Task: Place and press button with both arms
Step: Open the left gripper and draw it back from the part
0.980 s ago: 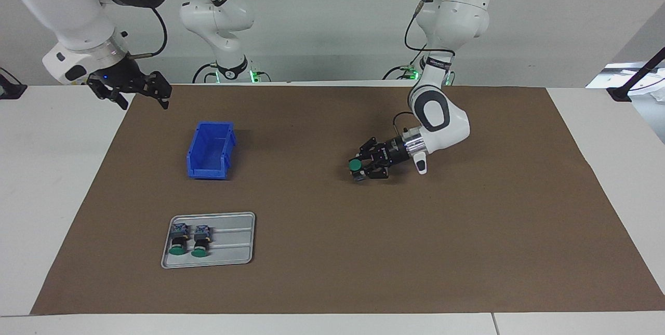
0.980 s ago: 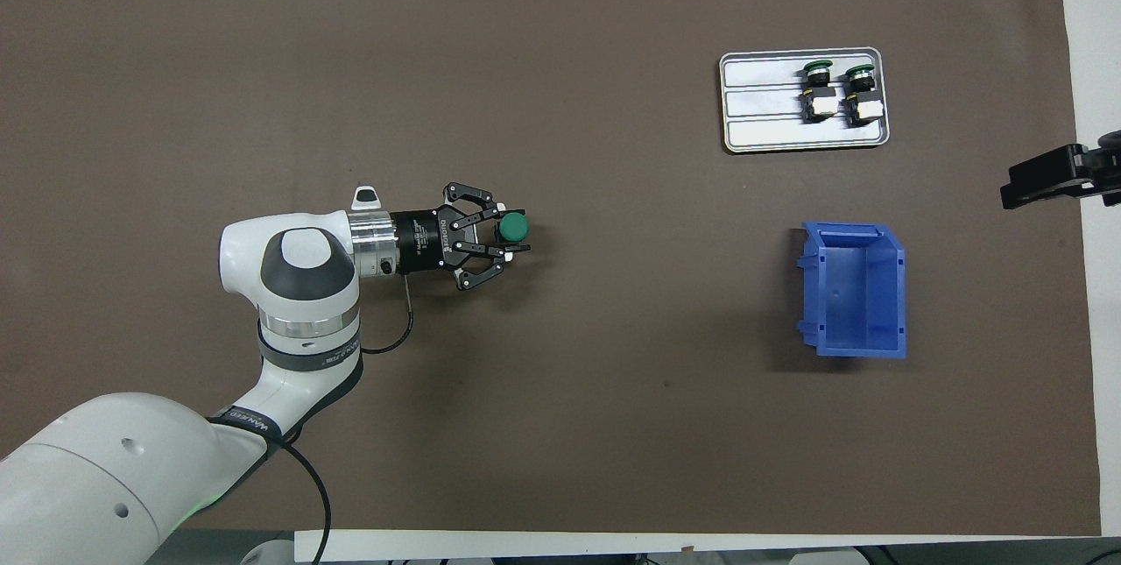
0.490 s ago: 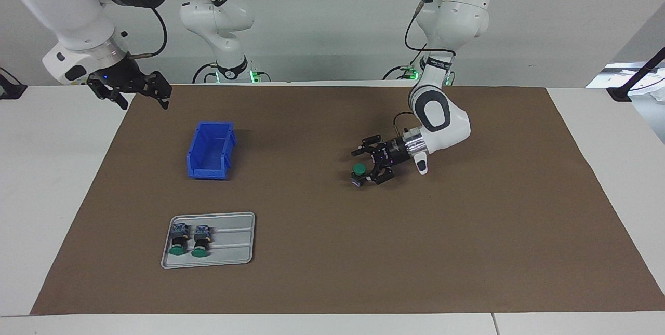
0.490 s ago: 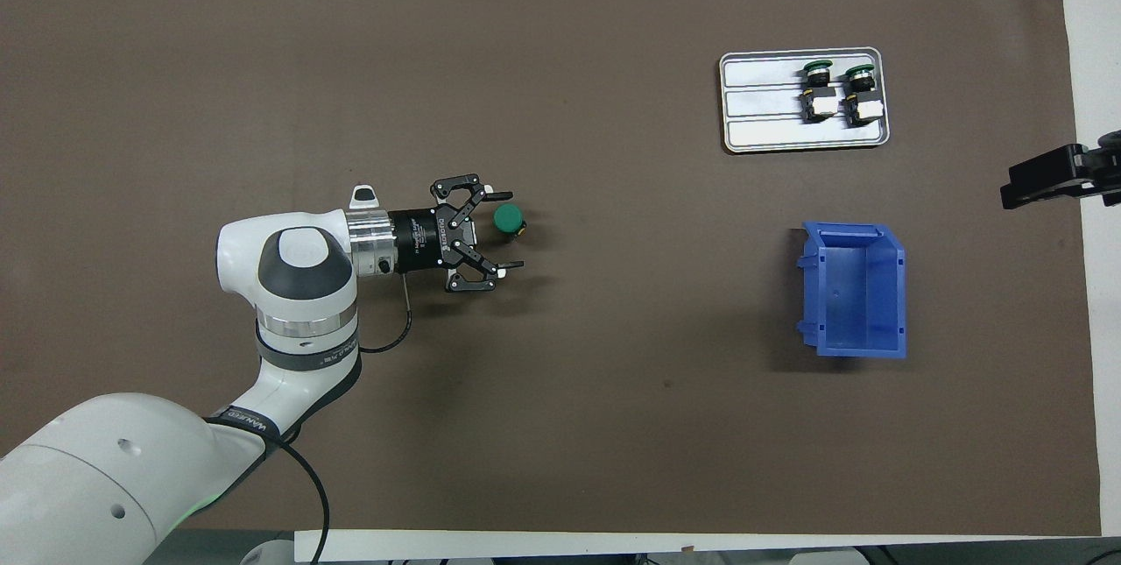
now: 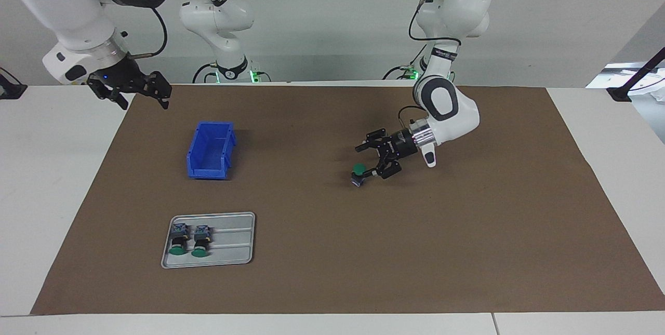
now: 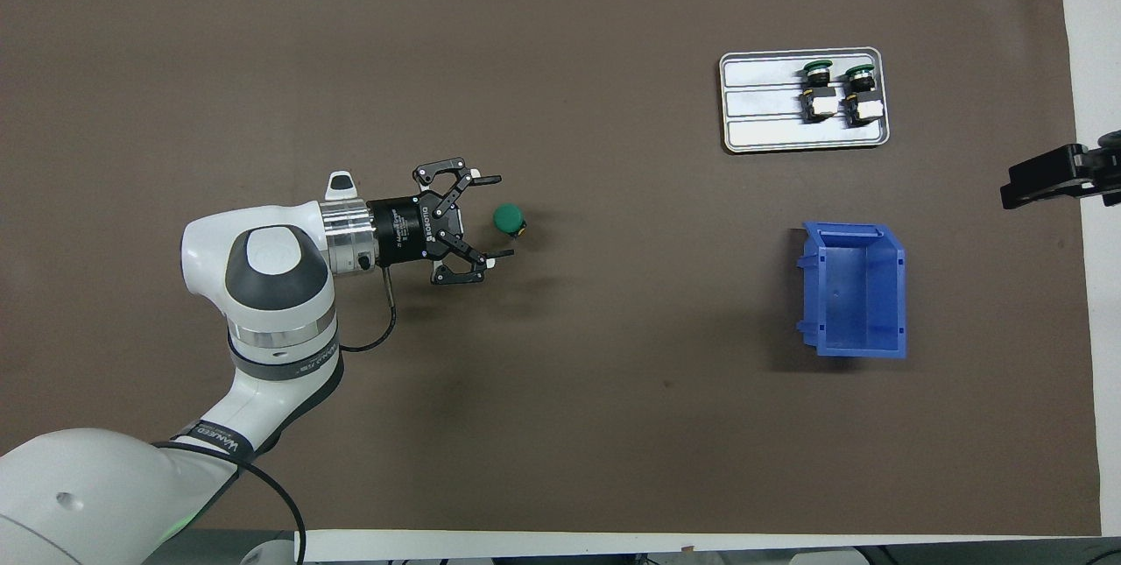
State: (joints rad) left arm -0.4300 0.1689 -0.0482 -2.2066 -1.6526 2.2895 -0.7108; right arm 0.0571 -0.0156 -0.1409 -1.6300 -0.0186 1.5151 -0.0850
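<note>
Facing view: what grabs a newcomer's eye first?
The left hand hangs open by a lone green button standing mid-mat, not gripping it. A blue bin sits toward the right arm's end, where the right hand waits, open. Farther out, a grey tray holds two more buttons.

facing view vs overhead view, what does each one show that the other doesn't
Only the facing view shows the arms' upper links and bases, and the whole right pincer, open, waiting off the mat's corner near the blue bin.

Only the overhead view looks straight down on the button's green cap, clear of the fingertips.

Both show the open left pincer beside the standing button, and the tray holding two more buttons.
</note>
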